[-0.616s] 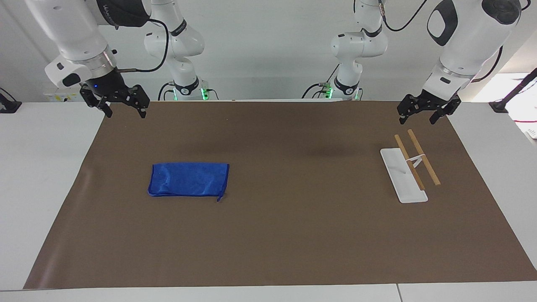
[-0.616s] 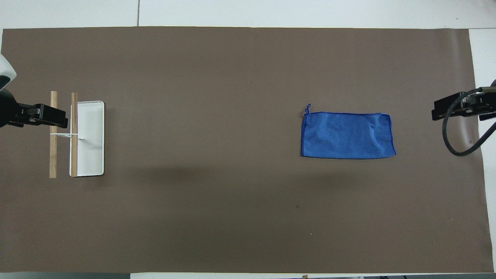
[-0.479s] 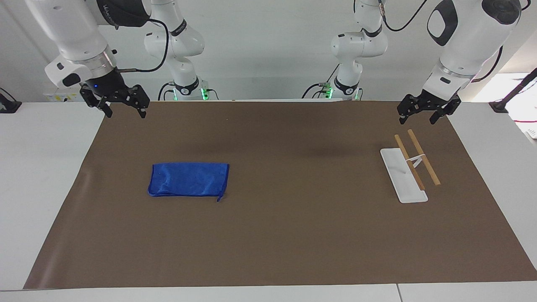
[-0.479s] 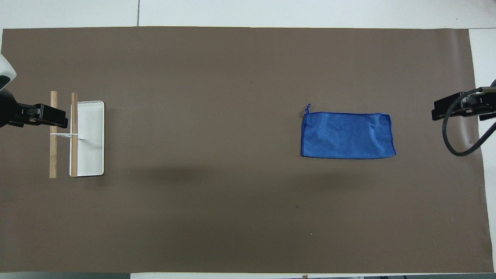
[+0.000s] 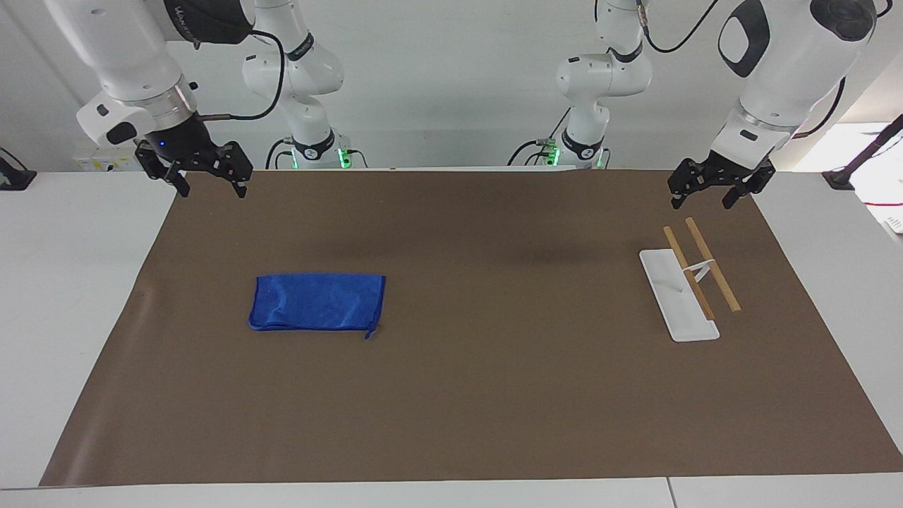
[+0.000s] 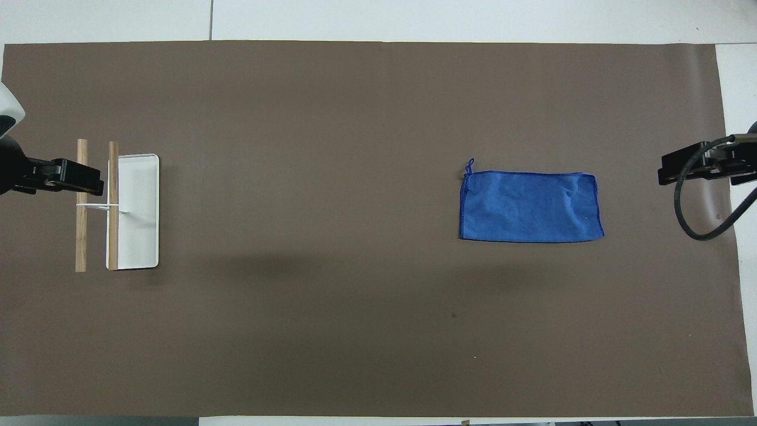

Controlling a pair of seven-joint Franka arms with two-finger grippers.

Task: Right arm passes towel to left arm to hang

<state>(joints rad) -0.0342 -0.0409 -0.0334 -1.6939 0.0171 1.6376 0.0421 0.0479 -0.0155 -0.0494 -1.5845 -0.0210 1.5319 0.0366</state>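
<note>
The towel (image 5: 317,302) lies flat on the brown mat (image 5: 465,395) that covers the surface, toward the right arm's end, a small bright blue rectangle with its corner loop on the side farther from the robots. Nothing touches it.

The right end effector (image 5: 209,185) hangs in the air over the mat's edge at the right arm's end, its fingers spread wide and holding nothing; a small blue light shows on its body.

The left end effector (image 5: 700,198) hangs over the mat's edge at the left arm's end, also spread wide and empty.

Just below it stands a towel rack (image 5: 688,282): a white rectangular base with two wooden rails carried on a thin white support. The rack is well apart from the towel.
</note>
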